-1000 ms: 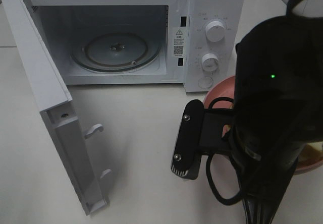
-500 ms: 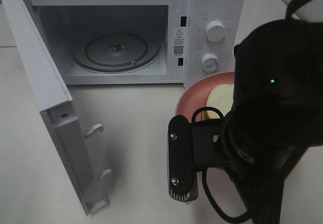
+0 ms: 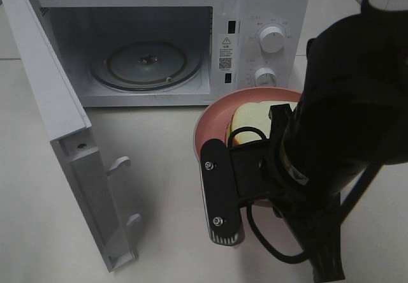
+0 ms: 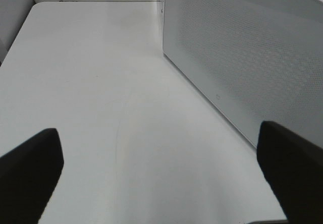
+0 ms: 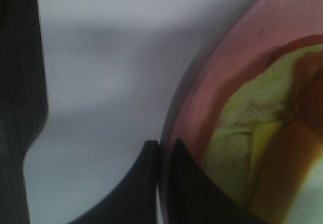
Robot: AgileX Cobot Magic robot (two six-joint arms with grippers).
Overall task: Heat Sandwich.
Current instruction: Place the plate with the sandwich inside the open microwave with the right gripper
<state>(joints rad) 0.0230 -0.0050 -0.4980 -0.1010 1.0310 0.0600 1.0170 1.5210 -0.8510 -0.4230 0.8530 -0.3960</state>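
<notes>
Nearest in the exterior high view is the bulky black right arm, low on the right. Its right claw (image 5: 161, 153) is pressed together on the rim of the pink plate (image 3: 213, 114), one jaw outside the rim and one inside. The sandwich (image 3: 252, 120) sits on that plate, just beyond the pinched rim and farther from the claw, partly hidden by the arm. Pale bread, yellow-green and red filling show in the right wrist view. Cannot tell if the plate is clear of the white table (image 3: 166, 168) or resting on it

Key relation: the open microwave (image 3: 268, 2) cavity lies far and left of the plate, with the opening facing near. The plate is right in front of the dial panel, so the next move likely has to go left, then far. The plate is round, so its turn hardly matters. The door (image 3: 51, 104) is swung out on the left, well apart from the plate

The glass turntable (image 3: 146, 63) inside holds nothing

The left claw (image 4: 161, 178) is spread wide and empty over bare table beside a perforated white panel, out of the exterior view. The right arm is the one on the job
</notes>
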